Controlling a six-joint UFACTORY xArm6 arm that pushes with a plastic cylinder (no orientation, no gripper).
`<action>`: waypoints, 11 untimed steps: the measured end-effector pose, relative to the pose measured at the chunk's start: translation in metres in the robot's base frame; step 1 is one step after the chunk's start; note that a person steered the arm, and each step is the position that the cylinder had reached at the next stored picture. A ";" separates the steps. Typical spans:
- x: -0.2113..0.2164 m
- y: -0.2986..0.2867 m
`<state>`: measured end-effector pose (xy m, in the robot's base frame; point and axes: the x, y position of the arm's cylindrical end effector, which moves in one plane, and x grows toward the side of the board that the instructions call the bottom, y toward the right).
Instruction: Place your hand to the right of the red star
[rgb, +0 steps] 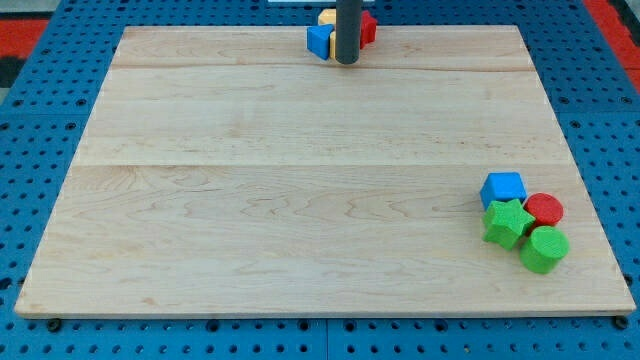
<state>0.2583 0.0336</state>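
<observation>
A: Where is the red star-shaped block (368, 27)?

B: At the view's top edge of the pale wooden surface (300, 180), near the middle. A good part of it shows to the view's right of the dark rod, with star points visible from here. It sits in a tight cluster with a blue block (319, 40) on the view's left and a yellow block (327, 17) behind that one.

A: And the hand?

B: There is no grasping hand, so open or closed does not apply; the arm ends in a straight dark rod. The rod's tip (346, 62) rests on the surface just in front of the cluster, between the blue block and the red one, close to both.

A: How should the step be done well?

B: Probably by drawing the tip toward the view's bottom first, clear of the cluster, then swinging round to the view's right of the red piece and stopping just beside it without nudging it. Going straight across risks shoving the red block.

A: Anything else around?

B: Well apart, near the view's bottom right, a blue cube (502, 188), a green star (507, 222), a red cylinder (545, 210) and a green cylinder (544, 249) huddle together. A blue perforated base (40, 110) surrounds the surface.
</observation>
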 end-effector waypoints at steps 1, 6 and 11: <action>0.004 0.001; -0.067 0.087; -0.066 0.055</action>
